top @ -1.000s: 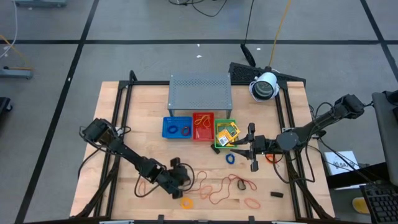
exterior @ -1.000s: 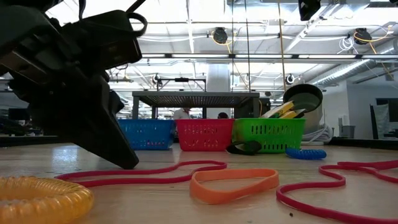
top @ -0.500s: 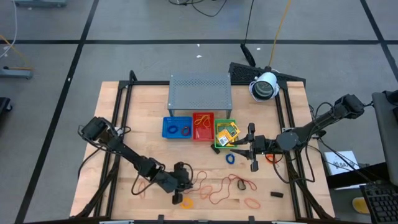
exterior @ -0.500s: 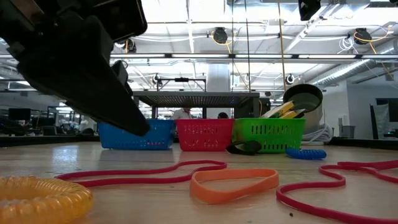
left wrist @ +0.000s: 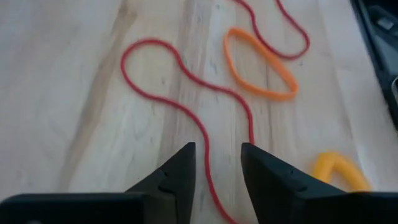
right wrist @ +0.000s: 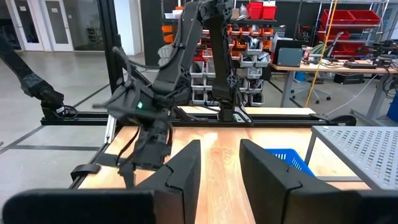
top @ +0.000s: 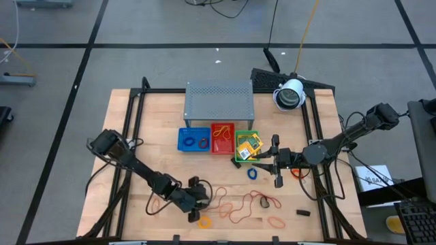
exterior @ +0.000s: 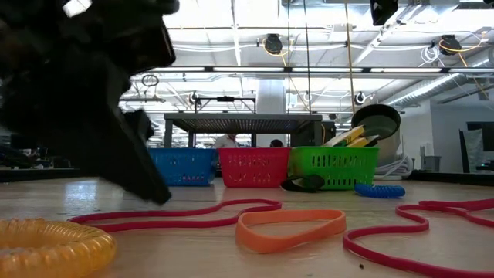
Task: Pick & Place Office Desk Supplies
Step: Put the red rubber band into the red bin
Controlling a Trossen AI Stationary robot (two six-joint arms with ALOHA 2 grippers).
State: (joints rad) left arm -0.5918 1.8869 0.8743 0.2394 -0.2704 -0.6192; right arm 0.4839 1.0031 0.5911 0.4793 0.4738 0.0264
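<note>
Left jaws (left wrist: 217, 171) have opened over the last second: they started pinched shut and now stand parted with a narrow gap, nothing between them. In the low view the arm lifted half a second ago and is back down at the tabletop (top: 136, 146) now. In the high view the left gripper (top: 197, 194) sits at the front of the tabletop, having shuffled slightly around the same spot.

Directly ahead of the jaws: the long red rubber band (left wrist: 186, 106) snakes across the wood and runs right through the gap line. The orange rubber band (left wrist: 258, 65) lies just beyond, and the yellow ring (left wrist: 339, 171) is off to one side, close. None of them is gripped.

My read: this is a release or a reset for a fresh approach on the red band. No pick is done yet.

Right jaws (right wrist: 217, 171) are parted, empty, and haven't moved. The right gripper (top: 272, 163) hovers beside the green tray (top: 238, 146), above the blue ring (top: 252, 173).

Further out: blue tray (top: 184, 139) and red tray (top: 221, 128) hold a few rings and bands, and yellow-and-green packets (top: 249, 144) sit in the green one. More bands and a small black piece (top: 302, 213) are loose at the front right. Plenty left to sort.
</note>
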